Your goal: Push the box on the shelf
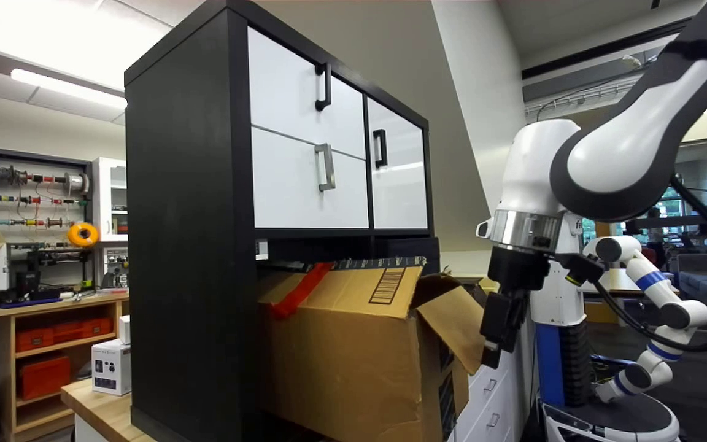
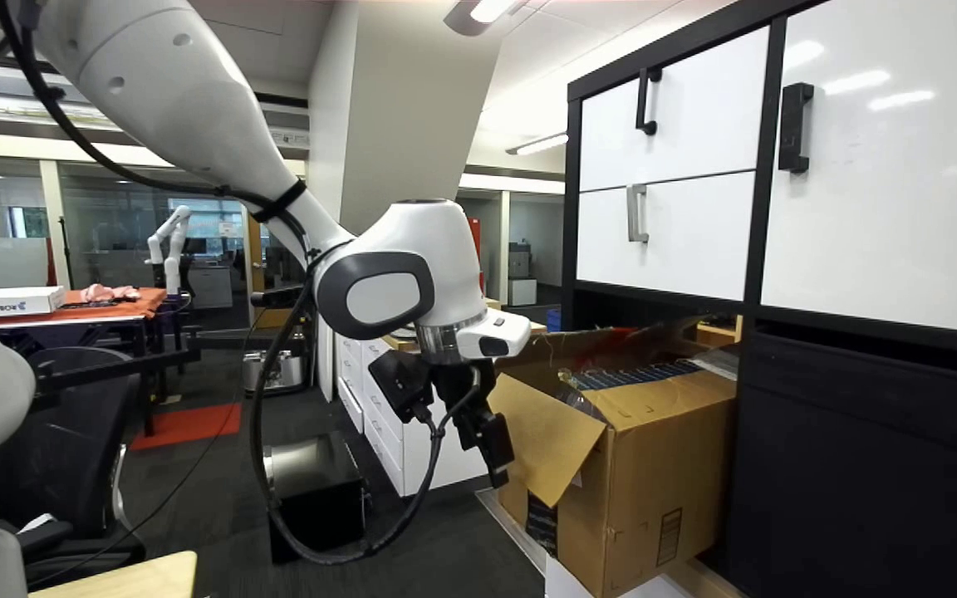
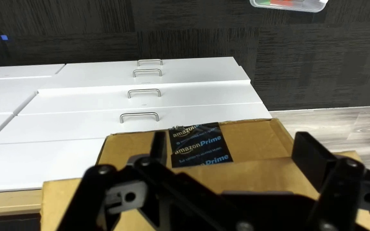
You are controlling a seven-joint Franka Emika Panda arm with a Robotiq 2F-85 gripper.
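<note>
The box, a large brown cardboard carton (image 1: 347, 362), sits partly inside the shelf's lower compartment and juts out of its front. It also shows in an exterior view (image 2: 669, 465) and in the wrist view (image 3: 252, 138), where its end carries black Amazon Prime tape. A loose flap (image 2: 541, 440) hangs outward. The shelf is the tall black cabinet (image 1: 181, 215) with white fronts, seen also in an exterior view (image 2: 869, 465). My gripper (image 3: 230, 147) is open and empty, pointing down just outside the flap (image 1: 452, 322). It shows in both exterior views (image 1: 490, 353) (image 2: 497, 473). Contact cannot be told.
White drawers (image 3: 178, 93) with metal handles stand beside and below the box, also in an exterior view (image 2: 429, 432). A wooden counter (image 1: 105, 405) bears a small white box (image 1: 111, 368). Another robot (image 1: 654, 331) stands behind my arm. A black bin (image 2: 316, 490) is on the floor.
</note>
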